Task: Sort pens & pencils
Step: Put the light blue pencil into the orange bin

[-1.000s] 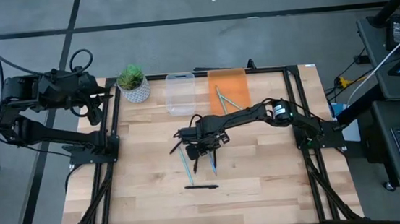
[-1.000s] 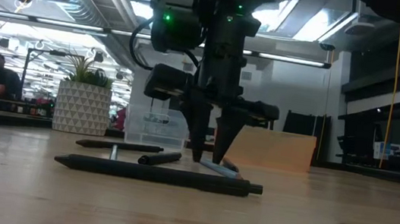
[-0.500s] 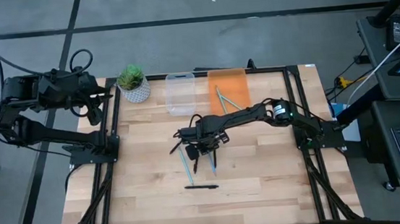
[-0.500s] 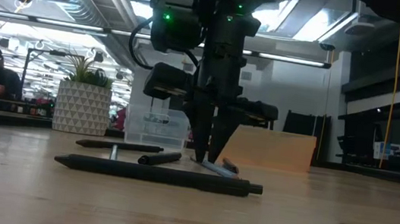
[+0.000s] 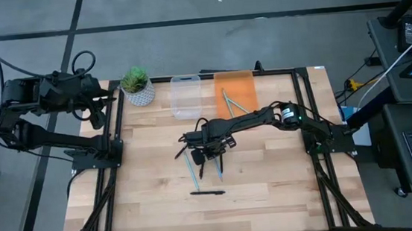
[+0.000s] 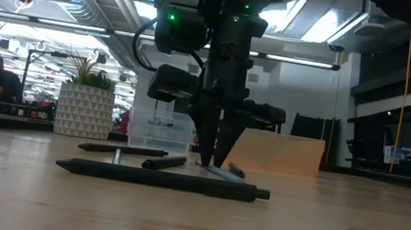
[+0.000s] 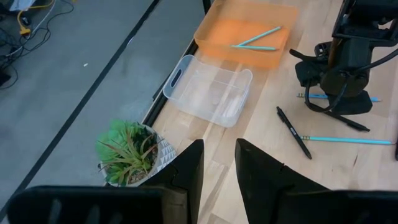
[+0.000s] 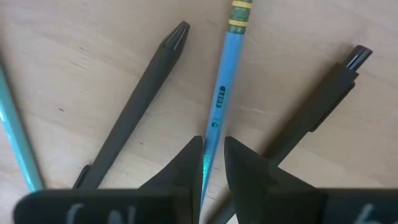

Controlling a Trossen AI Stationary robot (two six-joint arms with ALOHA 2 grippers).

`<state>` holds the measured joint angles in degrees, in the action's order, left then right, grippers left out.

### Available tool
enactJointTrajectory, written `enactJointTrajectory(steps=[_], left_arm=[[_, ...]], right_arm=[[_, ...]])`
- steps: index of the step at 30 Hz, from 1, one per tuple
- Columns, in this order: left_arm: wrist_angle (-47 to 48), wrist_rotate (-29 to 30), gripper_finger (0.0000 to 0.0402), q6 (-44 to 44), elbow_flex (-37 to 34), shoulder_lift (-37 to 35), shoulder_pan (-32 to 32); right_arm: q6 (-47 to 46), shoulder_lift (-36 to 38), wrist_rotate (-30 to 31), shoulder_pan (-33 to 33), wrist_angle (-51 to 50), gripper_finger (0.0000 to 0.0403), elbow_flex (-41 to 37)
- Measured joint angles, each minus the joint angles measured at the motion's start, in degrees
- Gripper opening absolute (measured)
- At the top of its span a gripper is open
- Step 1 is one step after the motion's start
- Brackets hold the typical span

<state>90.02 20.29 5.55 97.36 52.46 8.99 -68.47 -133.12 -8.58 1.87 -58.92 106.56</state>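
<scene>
Left claw (image 5: 107, 102) parked off the desk (image 5: 272, 184) edge, slightly parted, holding nothing. Right claw (image 8: 211, 158) down at mid-desk, nearly closed around a teal pencil (image 8: 222, 93) lying between two black pens (image 8: 134, 99).

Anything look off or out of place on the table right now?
Nothing odd. Loose pens and pencils lie scattered mid-table as expected; the right gripper is closing around a teal pencil, two teal pencils sit in the orange tray, and the clear bin stands empty.
</scene>
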Motion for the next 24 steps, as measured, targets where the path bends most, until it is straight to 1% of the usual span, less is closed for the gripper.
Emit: enactJointTrajectory(steps=[15, 19, 24], left_arm=[[0.0, 0.0, 0.0086, 0.0, 0.0, 0.0, 0.0], [0.0, 0.0, 0.0086, 0.0, 0.0, 0.0, 0.0], [0.0, 0.0, 0.0086, -0.2, 0.0, 0.0, 0.0]], right_arm=[[1.4, 0.0, 0.0, 0.0, 3.1, 0.0068, -0.8], [1.3, 0.3, -2.1, -0.1, 4.9, 0.0068, -2.6], [1.3, 0.3, -2.2, -0.1, 5.4, 0.0068, -2.9]])
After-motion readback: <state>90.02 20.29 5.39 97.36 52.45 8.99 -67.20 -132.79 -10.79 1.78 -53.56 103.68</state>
